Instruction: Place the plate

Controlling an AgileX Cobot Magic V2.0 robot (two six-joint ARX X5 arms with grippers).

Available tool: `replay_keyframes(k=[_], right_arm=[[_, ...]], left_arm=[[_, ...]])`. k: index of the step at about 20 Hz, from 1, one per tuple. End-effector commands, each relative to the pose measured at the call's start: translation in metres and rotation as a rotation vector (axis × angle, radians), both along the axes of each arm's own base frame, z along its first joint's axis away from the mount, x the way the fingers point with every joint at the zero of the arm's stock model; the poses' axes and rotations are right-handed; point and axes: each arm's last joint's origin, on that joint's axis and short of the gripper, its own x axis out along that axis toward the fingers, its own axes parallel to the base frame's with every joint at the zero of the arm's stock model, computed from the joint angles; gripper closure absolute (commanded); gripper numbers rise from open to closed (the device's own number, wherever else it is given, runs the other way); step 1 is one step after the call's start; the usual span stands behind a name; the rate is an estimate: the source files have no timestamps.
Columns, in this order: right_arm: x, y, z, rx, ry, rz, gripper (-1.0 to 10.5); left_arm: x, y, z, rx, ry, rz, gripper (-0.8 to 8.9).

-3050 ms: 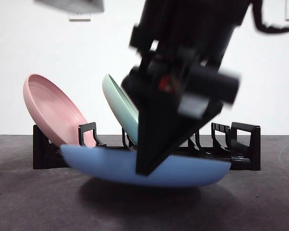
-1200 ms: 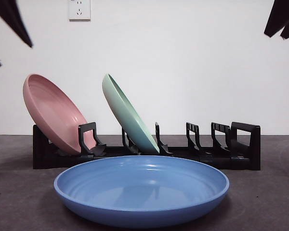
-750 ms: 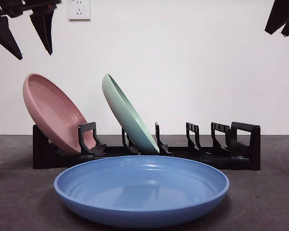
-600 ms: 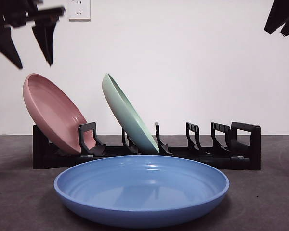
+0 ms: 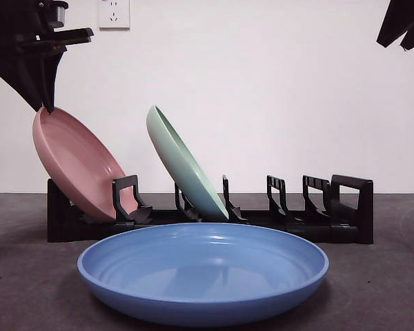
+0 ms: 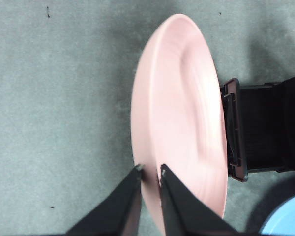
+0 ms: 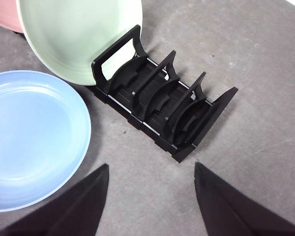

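The pink plate leans in the black rack at the left of the front frame. The left gripper, at upper left, pinches its top rim between nearly closed jaws. The wrist view shows that rim contact; the front view shows the green plate racked and the blue plate flat at lower center. The right gripper waits spread wide, empty.

pink plate, green plate, blue plate, black rack
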Motion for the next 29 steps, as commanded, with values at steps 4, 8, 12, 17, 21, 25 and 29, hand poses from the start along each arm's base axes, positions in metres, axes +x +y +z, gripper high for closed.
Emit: replay_keyframes(k=[4, 8, 12, 17, 21, 25, 29], right_arm=[[0.001, 0.001, 0.004, 0.014, -0.013, -0.002, 6.7], [0.001, 0.001, 0.004, 0.014, -0.013, -0.002, 6.7], [0.001, 0.001, 0.004, 0.014, -0.013, -0.002, 6.7], [0.001, 0.001, 0.004, 0.014, -0.013, -0.002, 6.7], [0.001, 0.001, 0.004, 0.014, -0.013, -0.002, 6.7], [0.001, 0.001, 0.004, 0.015, -0.013, -0.002, 6.7], [0.001, 0.001, 0.004, 0.015, -0.013, -0.002, 6.7]], left_arm=[[0.002, -0.001, 0.017, 0.029, -0.041, -0.024, 7.98], [-0.003, 0.003, 0.035, 0.123, -0.057, -0.005, 7.98], [-0.009, 0.005, 0.057, 0.146, -0.073, 0.000, 7.98], [-0.022, 0.008, 0.081, 0.147, -0.095, -0.005, 7.98], [-0.042, 0.012, 0.093, 0.147, -0.102, -0.027, 7.98], [-0.061, 0.019, 0.103, 0.051, -0.116, -0.090, 7.98], [-0.085, 0.026, 0.089, -0.018, -0.111, -0.116, 7.98]])
